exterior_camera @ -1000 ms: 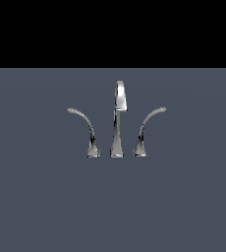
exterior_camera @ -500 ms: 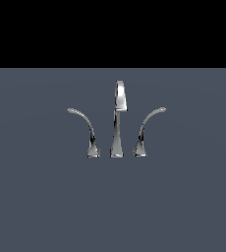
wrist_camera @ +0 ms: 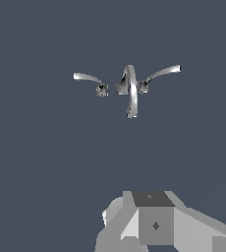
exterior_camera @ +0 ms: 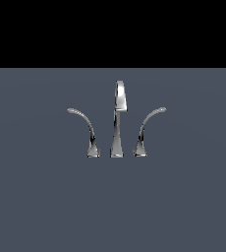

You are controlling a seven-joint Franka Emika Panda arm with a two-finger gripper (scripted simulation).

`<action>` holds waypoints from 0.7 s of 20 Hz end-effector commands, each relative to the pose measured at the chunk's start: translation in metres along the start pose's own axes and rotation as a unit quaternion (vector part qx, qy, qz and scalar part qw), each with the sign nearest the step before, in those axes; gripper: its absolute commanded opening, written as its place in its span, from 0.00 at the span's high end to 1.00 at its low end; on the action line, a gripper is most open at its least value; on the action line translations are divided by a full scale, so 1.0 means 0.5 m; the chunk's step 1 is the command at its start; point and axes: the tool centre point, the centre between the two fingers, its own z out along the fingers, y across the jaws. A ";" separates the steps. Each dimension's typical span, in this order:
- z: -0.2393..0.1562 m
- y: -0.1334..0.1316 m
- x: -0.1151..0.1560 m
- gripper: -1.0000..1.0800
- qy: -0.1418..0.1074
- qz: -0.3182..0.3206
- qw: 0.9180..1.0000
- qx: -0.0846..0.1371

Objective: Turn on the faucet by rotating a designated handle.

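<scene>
Exterior view: the shiny chrome three-piece faucet stood on a flat grey-blue surface; its slim curved chrome handle arched toward the exterior view's left of the tall tapered spout — no arm visible. Wrist view: the grey blocky gripper hung well apart from the faucet — finger spread could not be determined.

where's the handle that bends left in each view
Exterior view: the handle stands at the exterior view's left of the spout, tip arching outward.
Wrist view: the handle is seen from above, apart from the claw.
Shared landmark: the spout between both levers.
</scene>
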 end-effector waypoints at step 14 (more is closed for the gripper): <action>0.109 -0.074 0.155 1.00 -0.029 0.166 0.984 0.059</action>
